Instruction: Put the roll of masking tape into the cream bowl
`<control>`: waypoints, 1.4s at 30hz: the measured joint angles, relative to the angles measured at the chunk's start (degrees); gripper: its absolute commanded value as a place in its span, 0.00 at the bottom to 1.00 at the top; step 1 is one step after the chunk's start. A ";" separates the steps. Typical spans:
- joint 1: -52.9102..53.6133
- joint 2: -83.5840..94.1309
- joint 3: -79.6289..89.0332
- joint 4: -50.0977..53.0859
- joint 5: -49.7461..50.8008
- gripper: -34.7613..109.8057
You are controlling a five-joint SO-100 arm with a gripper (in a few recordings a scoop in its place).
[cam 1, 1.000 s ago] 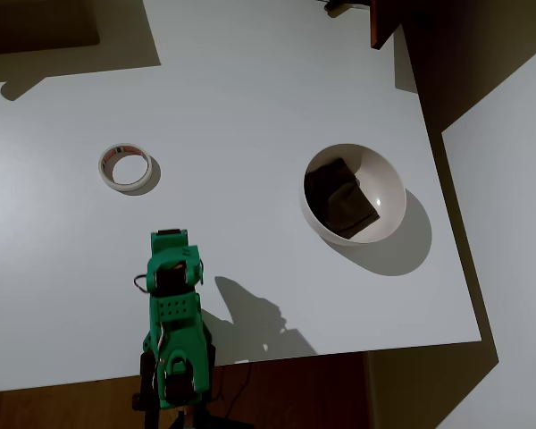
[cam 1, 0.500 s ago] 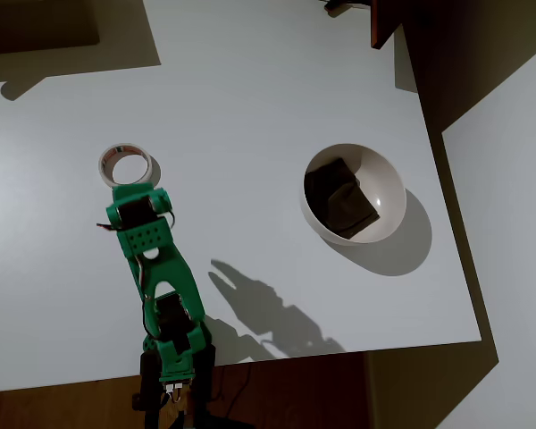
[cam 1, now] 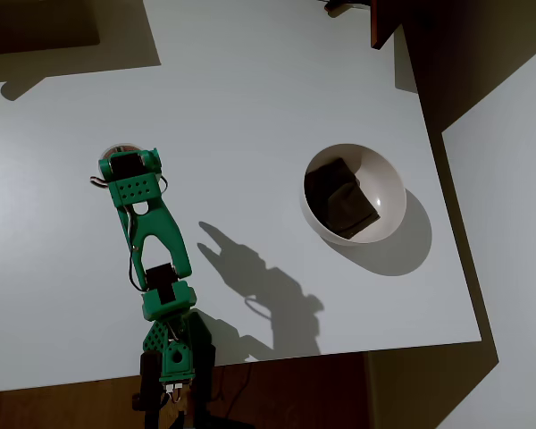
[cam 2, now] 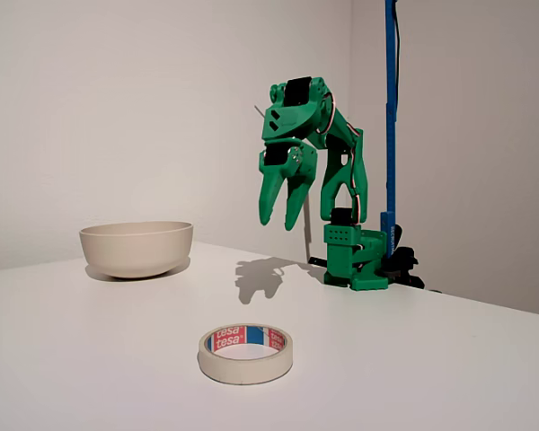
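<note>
Green claw fingers (cam 2: pixel 281 224) are seen in the fixed view pointing down, slightly parted at the tips, with nothing held between them. They are raised well above the white table (cam 2: pixel 431 359), and the shadow of the claw is cast on the surface below it. The roll of masking tape (cam 2: pixel 245 353) is laid flat on the table in the foreground of the fixed view, with red and blue print visible on its inner rim. In the overhead view the claw (cam 1: pixel 129 167) is placed over the tape (cam 1: pixel 116 148), so that only a thin arc of the ring can be made out past the wrist, and the fingers themselves are hidden by the arm; the tape is probably directly beneath them, though this cannot be confirmed from above. The cream bowl (cam 1: pixel 389 201) is set well apart from the tape, toward the right of the table in the overhead view, and a dark lump of cloth (cam 1: pixel 340 200) is seen inside it. The arm's base (cam 2: pixel 353 259) is fixed at the table edge, beside a blue upright pole (cam 2: pixel 391 117).
</note>
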 measured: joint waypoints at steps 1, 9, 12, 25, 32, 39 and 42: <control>0.00 -1.85 -1.05 0.00 0.26 0.40; -0.97 -17.40 -15.29 3.08 1.49 0.40; -2.37 -21.36 -19.51 3.34 2.11 0.40; -5.62 -31.38 -23.82 -1.23 3.96 0.40; -4.13 -36.12 -23.82 -4.75 3.96 0.40; -2.72 -40.17 -23.82 -8.61 4.04 0.40; -2.29 -40.78 -23.82 -9.49 4.39 0.40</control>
